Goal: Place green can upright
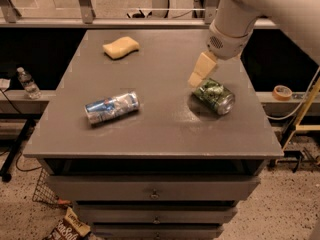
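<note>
The green can (214, 96) lies on its side on the right part of the grey table (165, 129), its silver end facing front right. My gripper (196, 77) reaches down from the white arm (235, 26) at the upper right and hangs just above and left of the can's far end. Its cream fingers (202, 68) point down and to the left. It holds nothing.
A blue-and-silver can (112, 107) lies on its side at the table's left middle. A yellow sponge (121, 47) sits at the back left. A water bottle (27, 83) stands on a ledge left of the table, a tape roll (282, 92) to the right. Drawers sit below.
</note>
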`<state>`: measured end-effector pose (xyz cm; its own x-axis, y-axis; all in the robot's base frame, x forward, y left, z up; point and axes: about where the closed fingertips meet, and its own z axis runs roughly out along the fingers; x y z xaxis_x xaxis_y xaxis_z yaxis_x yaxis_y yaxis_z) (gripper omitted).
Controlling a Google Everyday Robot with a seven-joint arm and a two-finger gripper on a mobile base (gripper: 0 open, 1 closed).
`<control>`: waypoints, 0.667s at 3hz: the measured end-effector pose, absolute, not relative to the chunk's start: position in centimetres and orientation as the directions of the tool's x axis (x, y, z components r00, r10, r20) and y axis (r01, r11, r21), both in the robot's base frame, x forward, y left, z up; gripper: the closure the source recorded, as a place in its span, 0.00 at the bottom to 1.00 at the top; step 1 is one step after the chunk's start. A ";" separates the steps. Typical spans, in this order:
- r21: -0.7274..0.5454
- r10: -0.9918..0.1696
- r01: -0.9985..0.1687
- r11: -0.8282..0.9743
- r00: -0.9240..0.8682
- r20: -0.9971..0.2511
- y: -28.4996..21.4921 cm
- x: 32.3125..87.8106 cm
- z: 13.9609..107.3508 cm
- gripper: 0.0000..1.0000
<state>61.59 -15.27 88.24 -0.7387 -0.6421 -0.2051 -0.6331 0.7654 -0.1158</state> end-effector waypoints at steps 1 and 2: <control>-0.139 -0.668 -0.656 0.742 -0.739 -0.082 -13.8 61.5 85.7 0.00; -0.141 -0.676 -0.667 0.732 -0.736 -0.028 -13.1 61.5 84.5 0.00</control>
<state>61.47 -13.14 84.52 -0.7360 -0.6764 -0.0283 -0.6670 0.7317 -0.1406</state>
